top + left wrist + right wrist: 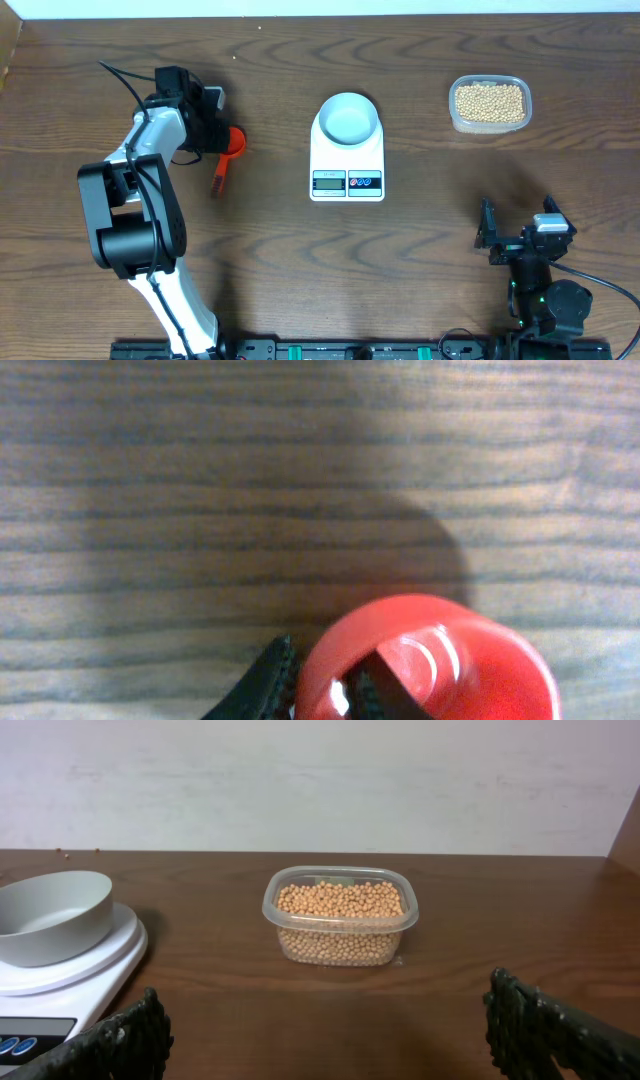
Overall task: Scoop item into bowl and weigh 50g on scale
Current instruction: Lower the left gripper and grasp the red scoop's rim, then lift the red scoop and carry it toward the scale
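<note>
The tan-yellow beans [489, 100] fill a clear plastic tub [489, 124] at the back right; they also show in the right wrist view [340, 900]. The pale blue bowl [347, 118] stands empty on the white scale [347, 165]. Both show at the left of the right wrist view, bowl [55, 915] on scale [95, 970]. A red scoop [234, 142] sits at the left, its handle pointing toward the front. My left gripper [220, 138] pinches the scoop's cup wall [430, 660], one finger inside and one outside [322, 668]. My right gripper [518, 232] is open and empty, raised near the front right [330, 1020].
The tub [340, 915] stands straight ahead of my right gripper, with bare wood table between them. A pale wall runs behind the table's far edge. The left arm's body [130, 220] occupies the front left.
</note>
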